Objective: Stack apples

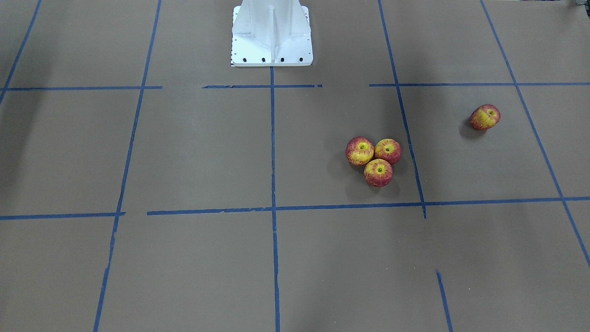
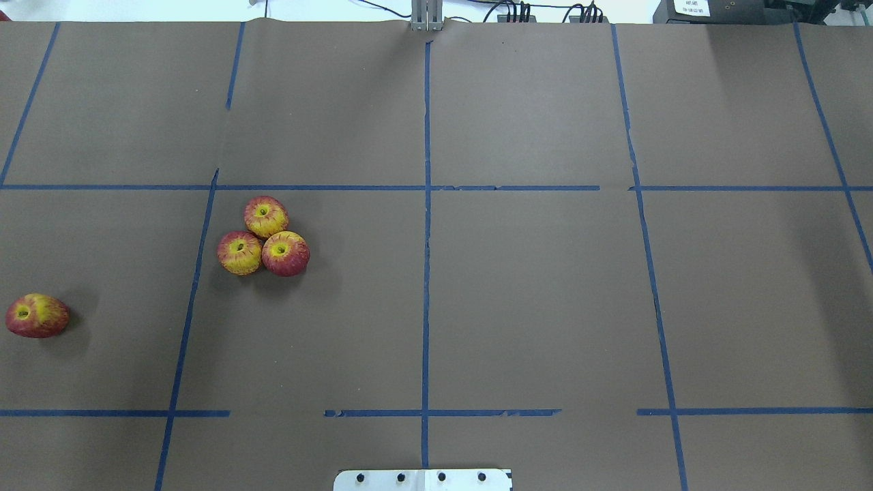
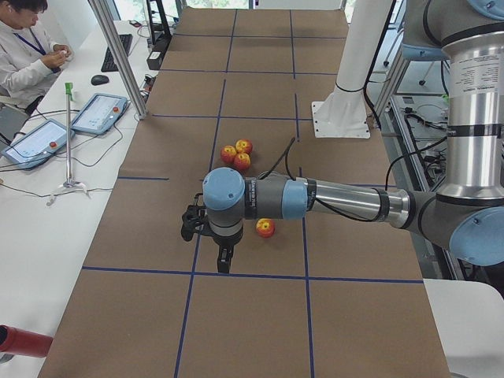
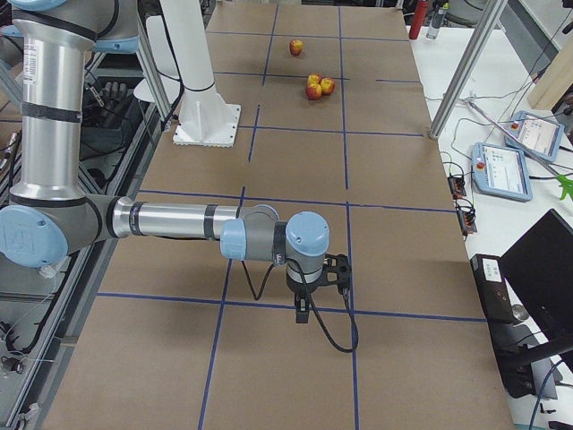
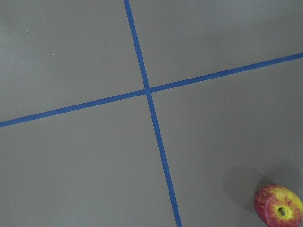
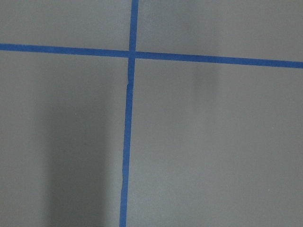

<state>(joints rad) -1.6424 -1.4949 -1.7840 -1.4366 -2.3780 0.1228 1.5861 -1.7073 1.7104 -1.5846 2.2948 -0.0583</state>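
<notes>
Clustered apples (image 2: 266, 216): three, touching one another in a triangle, dimples up, sitting straight on the brown tabletop (image 2: 545, 307) in the robot's left half; none rests on another.
Lone apple (image 2: 37, 316): tipped on its side on the tabletop, well apart from the three, farther toward the robot's left end, with a blue tape line (image 2: 187, 307) between.
Left tool (image 3: 224, 264): hangs pointing down near the lone apple, not touching it; only a side view shows it, so I cannot tell whether its jaws are apart or together.
Right tool (image 4: 303, 313): hangs pointing down over a tape crossing, well away from all the fruit; jaw state likewise cannot be told.
Robot base (image 1: 272, 34): white pedestal at the tabletop's edge.
</notes>
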